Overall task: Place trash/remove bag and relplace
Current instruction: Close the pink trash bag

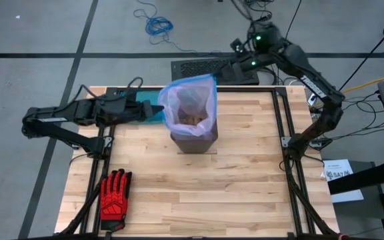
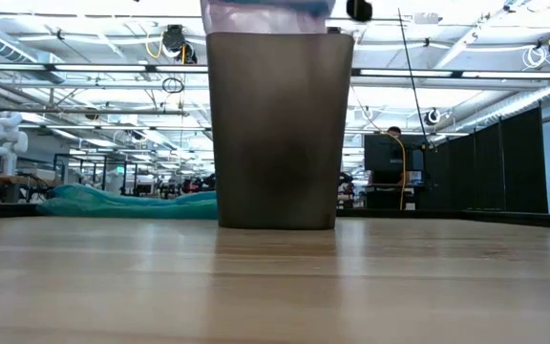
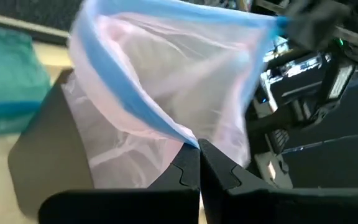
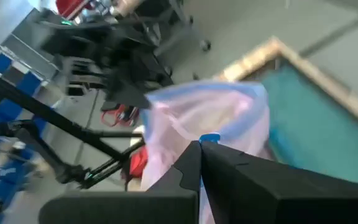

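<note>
The pale pink bag (image 1: 189, 100) with a blue rim band stands in the dark bin (image 1: 193, 139) at the table's middle. Its mouth is drawn up and open above the bin's rim. Tan trash wads (image 1: 192, 120) lie inside the bag. My left gripper (image 1: 160, 111) is shut on the rim at the bag's left side. My right gripper (image 1: 216, 77) is shut on the rim's far right corner. The low view shows the bin (image 2: 277, 129) standing on the table with the bag's top (image 2: 265, 10) above it. My left gripper pinches the bag's blue rim band (image 3: 185, 135) between its two fingers, on the side toward the table's left. The fingers come nearly level from the left. The film runs taut from the hold, lifted above the bin's rim. My right gripper pinches the blue rim band (image 4: 210, 138) at the bag's far right corner between its two fingers. It comes from the far right, slanting slightly down. The rim is pulled out to a point there, above the bin, and the bag's lower part stays inside the bin.
A teal plastic bag (image 1: 144, 110) lies flat on the table under my left arm, left of the bin. A red-and-black glove (image 1: 115, 193) lies near the front left corner. A dark keyboard-like panel (image 1: 199, 69) sits beyond the far edge.
</note>
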Motion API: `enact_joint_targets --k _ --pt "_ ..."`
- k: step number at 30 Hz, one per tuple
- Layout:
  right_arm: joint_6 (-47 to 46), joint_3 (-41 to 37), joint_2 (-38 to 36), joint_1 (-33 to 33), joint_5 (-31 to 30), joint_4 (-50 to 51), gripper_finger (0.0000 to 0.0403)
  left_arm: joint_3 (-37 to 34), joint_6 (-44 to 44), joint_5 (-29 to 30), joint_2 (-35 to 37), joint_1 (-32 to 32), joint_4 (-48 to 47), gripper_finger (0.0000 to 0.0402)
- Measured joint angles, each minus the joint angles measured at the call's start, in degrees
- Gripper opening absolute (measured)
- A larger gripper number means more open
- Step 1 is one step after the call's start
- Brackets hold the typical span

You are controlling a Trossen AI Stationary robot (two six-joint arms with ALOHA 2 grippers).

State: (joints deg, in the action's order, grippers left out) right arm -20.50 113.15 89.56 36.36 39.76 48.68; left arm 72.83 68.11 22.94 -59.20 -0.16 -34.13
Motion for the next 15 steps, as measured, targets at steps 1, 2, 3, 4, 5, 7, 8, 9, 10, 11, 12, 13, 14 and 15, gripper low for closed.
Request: enact_joint_targets --k 1,2,3,4,5,7,8,9,10,11,12,13,14,15 --pt "0.31 2.76 0.33 -1.08 -1.42 0.72 0.0 0.49 -0.12 0.0 0.02 0.53 -0.49 0.0" --pt "0.4 5.22 0.76 -1.98 -2.78 1.69 0.0 0.88 -0.12 0.0 0.02 1.03 -1.4 0.0" --pt "0.41 7.59 1.31 -3.06 -4.17 2.96 0.0 1.19 -0.09 -0.12 0.02 1.47 -2.47 0.0" --pt "0.45 9.83 2.07 -4.11 -5.54 4.47 0.0 1.52 -0.05 -0.54 0.02 1.9 -3.2 0.0" --pt "0.83 11.77 2.75 -5.08 -7.18 6.21 0.0 1.8 -0.05 -1.11 -0.05 2.39 -3.66 0.0" --pt "2.33 15.21 4.58 -7.17 -11.54 11.14 0.0 2.5 -0.1 -2.32 -0.54 2.98 -4.59 0.0" --pt "3.07 16.47 5.49 -8.13 -13.89 13.53 0.0 3.0 -0.37 -3.0 -0.96 3.26 -4.58 0.0" --pt "3.92 17.53 6.51 -8.99 -16.01 15.95 0.0 3.68 -1.21 -3.55 -1.33 3.49 -4.73 0.0" --pt "4.61 18.32 7.43 -9.83 -17.95 18.25 0.0 4.56 -1.97 -4.09 -1.97 3.78 -4.99 0.0" --pt "5.22 18.86 8.4 -10.59 -19.59 20.3 0.0 5.52 -2.79 -4.56 -2.84 4.04 -5.43 0.0" --pt "5.62 19.39 9.31 -11.37 -20.89 21.94 0.0 6.65 -3.7 -4.92 -3.74 4.28 -6.06 0.0" --pt "6.05 19.96 10.28 -12.01 -22.17 23.38 0.0 7.86 -4.56 -5.37 -4.59 4.6 -6.49 0.0" --pt "6.49 20.74 11.25 -12.71 -23.37 24.82 0.0 9.35 -5.48 -5.82 -5.54 4.95 -7.24 0.0" --pt "6.76 21.7 12.19 -13.4 -24.43 25.98 0.0 10.97 -6.15 -6.39 -6.59 5.32 -8.44 0.0"
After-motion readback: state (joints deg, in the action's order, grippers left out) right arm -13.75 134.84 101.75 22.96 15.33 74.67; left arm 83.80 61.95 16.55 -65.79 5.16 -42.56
